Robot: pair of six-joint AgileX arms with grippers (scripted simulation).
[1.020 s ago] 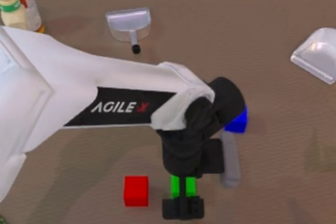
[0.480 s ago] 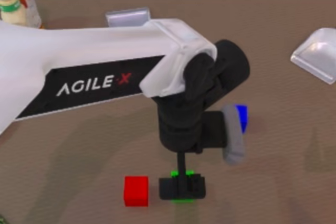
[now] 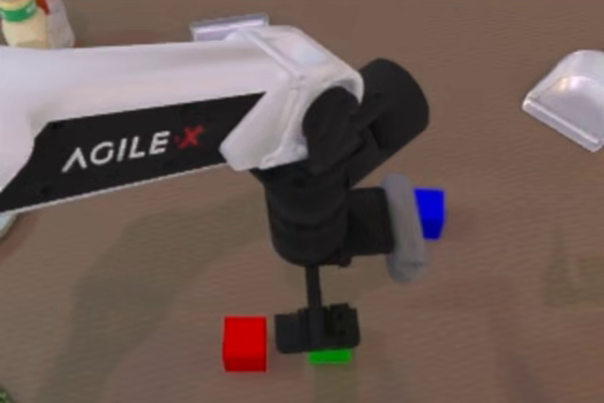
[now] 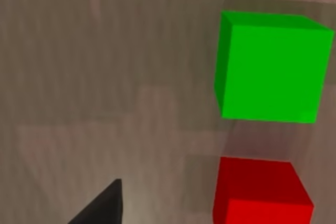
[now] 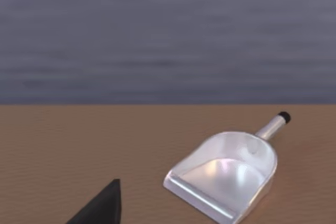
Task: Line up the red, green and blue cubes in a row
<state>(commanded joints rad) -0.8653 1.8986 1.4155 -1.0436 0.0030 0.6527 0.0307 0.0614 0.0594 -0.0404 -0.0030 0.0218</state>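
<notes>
Brown tabletop fills the top view, with a grey band along its far edge. My left arm reaches in from the left side as a long white link slanting slightly up toward the middle; its black panel reads "AGILE X" in white letters, the X in red. A black wrist section bends down from the link's end, with a grey camera block beside it. The left gripper hangs near the front edge, just above the green cube, only a sliver of which shows beneath it. I cannot tell from above whether the fingers are spread or closed. The red cube sits just beside the gripper on its left, roughly level with the green one. The blue cube lies farther back and to the right, beside the grey block. Two sauce bottles stand at the far left corner, their labels unreadable. One silver scoop lies at the right side, and another scoop peeks out behind the arm.

Seen from the left wrist, the green cube and the red cube rest close together with a narrow gap; one dark fingertip shows, well clear of both.

From the right wrist, a silver scoop with a black-tipped handle lies on the tabletop before a grey wall, and a dark fingertip shows.
</notes>
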